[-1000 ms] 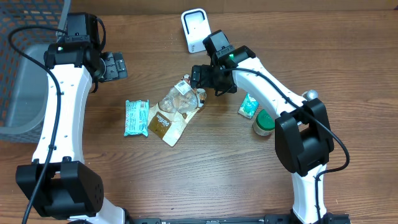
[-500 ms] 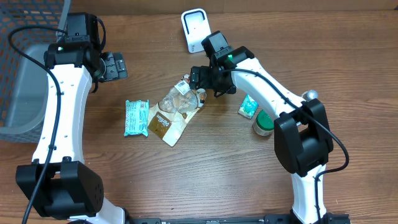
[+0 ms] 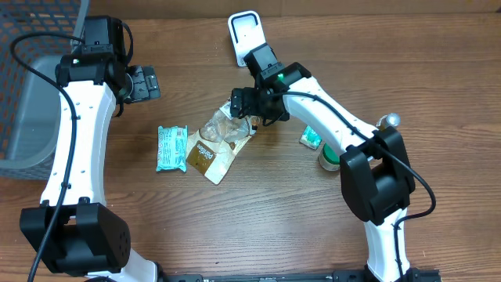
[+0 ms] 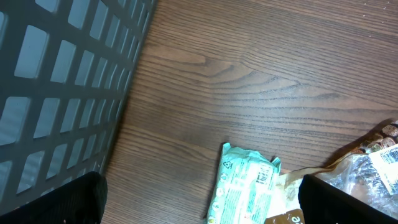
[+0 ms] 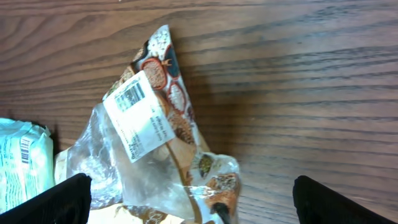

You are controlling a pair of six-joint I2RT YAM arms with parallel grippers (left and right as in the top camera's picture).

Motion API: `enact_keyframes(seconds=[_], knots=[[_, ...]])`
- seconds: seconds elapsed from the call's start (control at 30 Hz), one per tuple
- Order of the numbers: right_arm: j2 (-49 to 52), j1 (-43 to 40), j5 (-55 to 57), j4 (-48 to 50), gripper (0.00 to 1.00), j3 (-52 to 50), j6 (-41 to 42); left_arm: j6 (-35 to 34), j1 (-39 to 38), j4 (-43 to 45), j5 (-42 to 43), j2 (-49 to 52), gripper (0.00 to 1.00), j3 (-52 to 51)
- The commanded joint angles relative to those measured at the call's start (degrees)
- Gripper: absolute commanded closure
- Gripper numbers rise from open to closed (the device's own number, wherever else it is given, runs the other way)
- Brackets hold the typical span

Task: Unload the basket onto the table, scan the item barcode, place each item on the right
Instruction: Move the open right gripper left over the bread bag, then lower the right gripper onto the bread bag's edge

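From above, the bag (image 3: 223, 139) is seen on the worktop (image 3: 438, 70) below the scanner (image 3: 245, 35). The right gripper (image 3: 243, 108) is held open over it, and the left gripper (image 3: 145, 83) is open too. From the left wrist, only the bag's corner is seen. From the right wrist, its barcode (image 5: 132, 94) is seen facing up. The bag is likely light, soft and slippery, so a crinkled edge should be pinched.

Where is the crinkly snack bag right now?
From overhead, the snack bag lies mid-table, just right of the green packet, with the open right hand above its far end.
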Motion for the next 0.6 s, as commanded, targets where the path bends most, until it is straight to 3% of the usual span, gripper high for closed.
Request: enact_keyframes(seconds=[0.0, 0.57], knots=[[0.07, 0.72, -0.33, 0.22, 0.0, -0.04, 0.2, 0.07, -0.39, 0.07, -0.35, -0.42, 0.0, 1.01], [0.07, 1.46, 0.04, 0.61, 0.0, -0.04, 0.2, 0.07, -0.39, 0.04, -0.35, -0.42, 0.01, 1.01]])
